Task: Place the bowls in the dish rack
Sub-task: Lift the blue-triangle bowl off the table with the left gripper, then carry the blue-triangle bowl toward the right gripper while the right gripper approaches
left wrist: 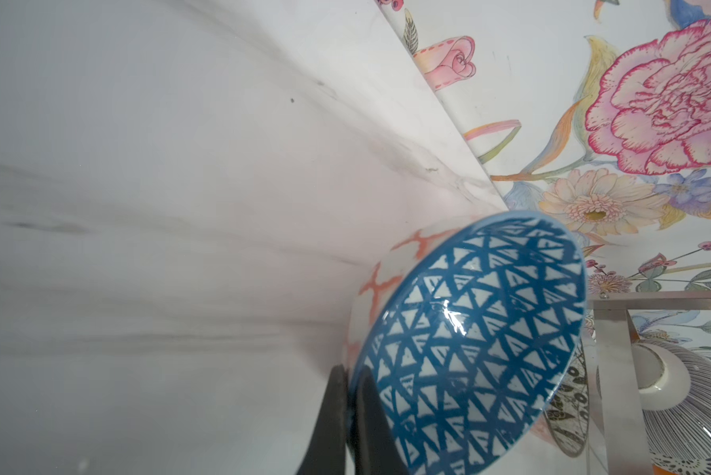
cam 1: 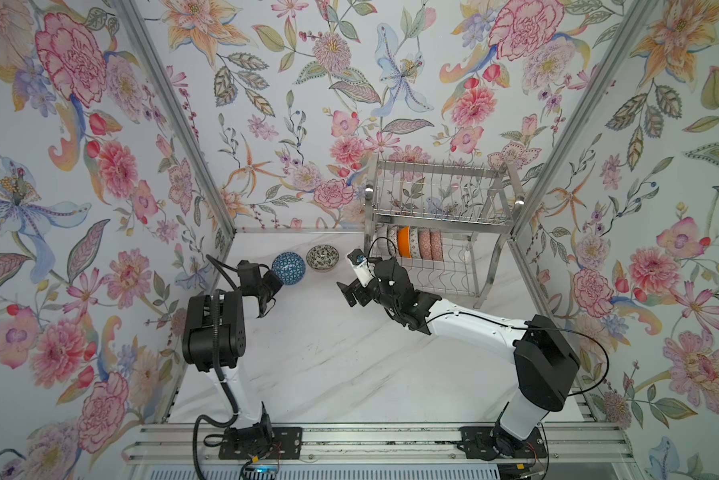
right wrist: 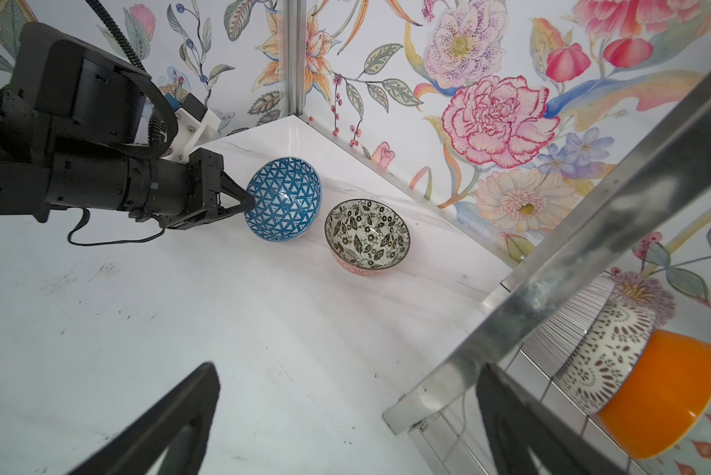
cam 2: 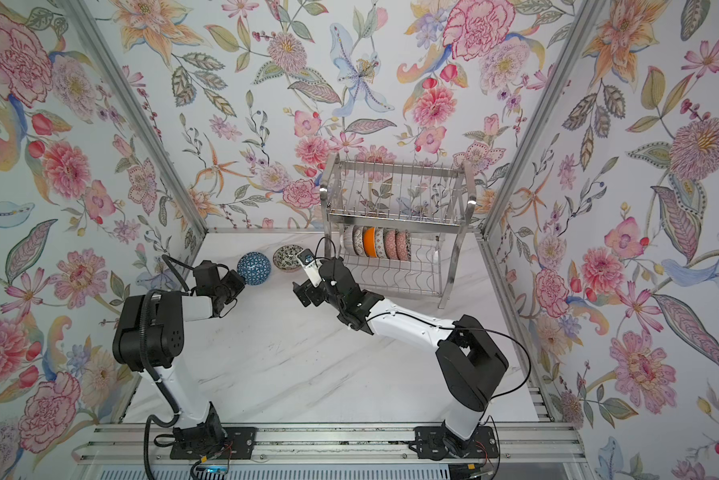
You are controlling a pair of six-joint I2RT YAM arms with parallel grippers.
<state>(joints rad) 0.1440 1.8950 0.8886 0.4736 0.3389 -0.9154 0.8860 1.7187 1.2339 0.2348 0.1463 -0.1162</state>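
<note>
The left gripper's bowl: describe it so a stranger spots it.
Find the steel dish rack and look left of it. Take the farther bowl, pinched by the left gripper. Its inside is blue triangles; the nearer bowl's is black-and-white leaves.

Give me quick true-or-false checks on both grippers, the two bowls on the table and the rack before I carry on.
1. The left gripper is shut on the rim of the blue triangle-patterned ceramic bowl. True.
2. The right gripper holds the black-and-white leaf-patterned ceramic bowl. False: its jaws stand open with nothing between them, and that bowl sits on the white marble table, beside the blue one and apart from it.
3. Bowls fill the upper tier of the shiny steel wire dish rack. False: the racked bowls stand on edge in the lower tier.
4. The round orange bowl is already in the rack. True.
</note>
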